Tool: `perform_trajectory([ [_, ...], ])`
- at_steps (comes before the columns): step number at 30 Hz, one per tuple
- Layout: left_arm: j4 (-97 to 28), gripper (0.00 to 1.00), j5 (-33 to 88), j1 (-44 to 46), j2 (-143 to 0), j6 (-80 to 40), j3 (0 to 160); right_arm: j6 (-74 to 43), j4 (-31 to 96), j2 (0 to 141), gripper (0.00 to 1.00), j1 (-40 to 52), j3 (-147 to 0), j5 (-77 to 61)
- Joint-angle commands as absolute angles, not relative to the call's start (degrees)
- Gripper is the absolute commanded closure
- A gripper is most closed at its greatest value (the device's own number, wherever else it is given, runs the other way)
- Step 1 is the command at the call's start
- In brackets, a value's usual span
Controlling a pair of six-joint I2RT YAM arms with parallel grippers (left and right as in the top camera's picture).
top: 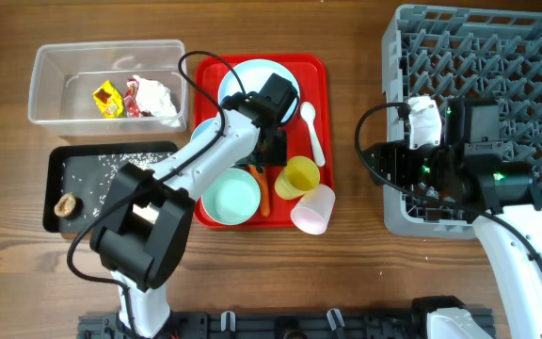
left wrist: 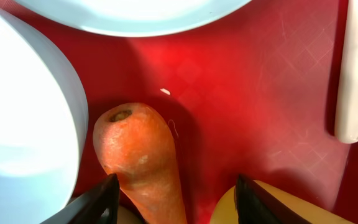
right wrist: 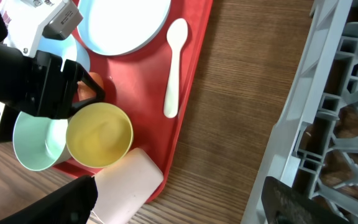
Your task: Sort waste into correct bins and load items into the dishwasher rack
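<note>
A: Left hand (left wrist: 178,200) is hanging spread over the carrot (left wrist: 140,155), gripping nothing; bowl (left wrist: 23,124) crowding at nine o'clock, yellow cup (left wrist: 284,206) at four, all on the red tray (left wrist: 247,93).
B: Carrot's tip is running out of frame. Right hand (right wrist: 185,202) is gaping empty beside the rack (right wrist: 328,124).

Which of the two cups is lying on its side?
The pink cup, tipped over at the tray's edge; the yellow cup leans to one side.
</note>
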State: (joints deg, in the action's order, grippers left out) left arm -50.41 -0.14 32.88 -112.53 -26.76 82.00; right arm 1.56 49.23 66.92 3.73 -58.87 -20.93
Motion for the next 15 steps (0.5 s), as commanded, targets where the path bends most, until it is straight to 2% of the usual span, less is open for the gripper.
perform_trajectory([
  [1, -50.35, 0.41, -1.15, 32.23, -112.97, -26.26, 83.81, 1.45, 49.12, 67.31, 0.13, 4.08, -59.13, -20.34],
  [7, -50.37, 0.39, -3.05, 32.25, -107.46, -23.97, 90.08, 1.37, 49.28, 67.31, 0.13, 4.08, -59.13, -20.36],
  [15, -52.88, 0.38, -6.07, 29.95, -99.77, -22.90, 90.26, 1.50, 49.76, 67.31, 0.11, 4.23, -59.13, -23.16],
])
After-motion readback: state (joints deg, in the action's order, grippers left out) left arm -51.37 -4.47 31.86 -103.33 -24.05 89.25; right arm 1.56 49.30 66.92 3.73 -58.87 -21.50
